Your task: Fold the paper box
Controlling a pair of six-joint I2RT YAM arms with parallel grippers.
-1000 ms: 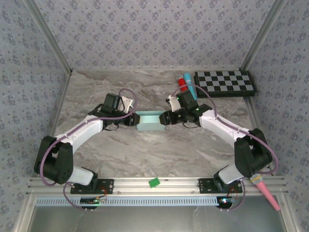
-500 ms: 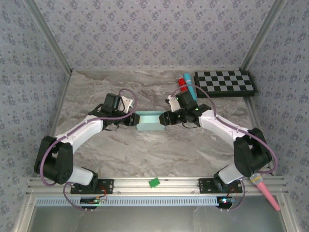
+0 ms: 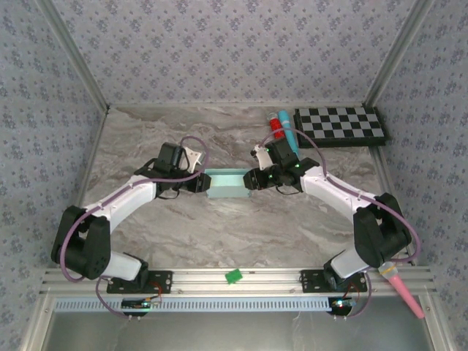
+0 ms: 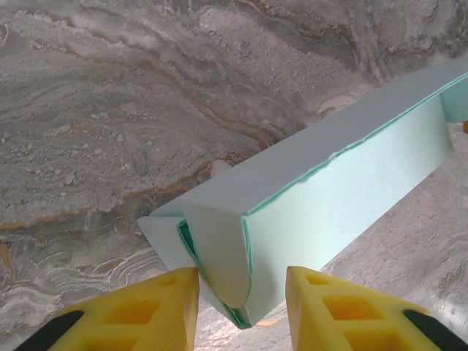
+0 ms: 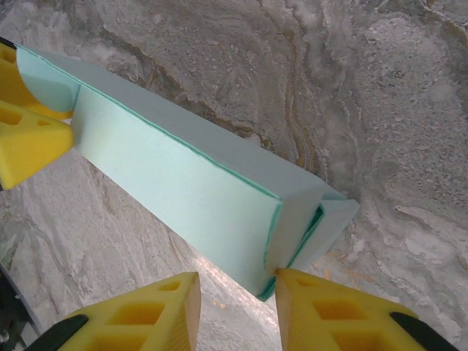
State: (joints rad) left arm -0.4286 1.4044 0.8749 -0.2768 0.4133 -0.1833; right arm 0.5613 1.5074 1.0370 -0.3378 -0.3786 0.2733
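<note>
Paper box (image 3: 227, 183) is being held mid-counter (image 3: 219, 227), lengthwise left to right. Its left end is being clenched by the left tool (image 4: 241, 289). Its right end is being straddled by the closing right tool (image 5: 238, 281), one finger touching.

Bright, even, diffuse light; crisp pictures.
Only soft shadows fall on the grey marbled desk (image 3: 219, 227); both wrist views are sharp on the pale aqua card box (image 4: 351, 190), with mild glare on the desk beside it.
</note>
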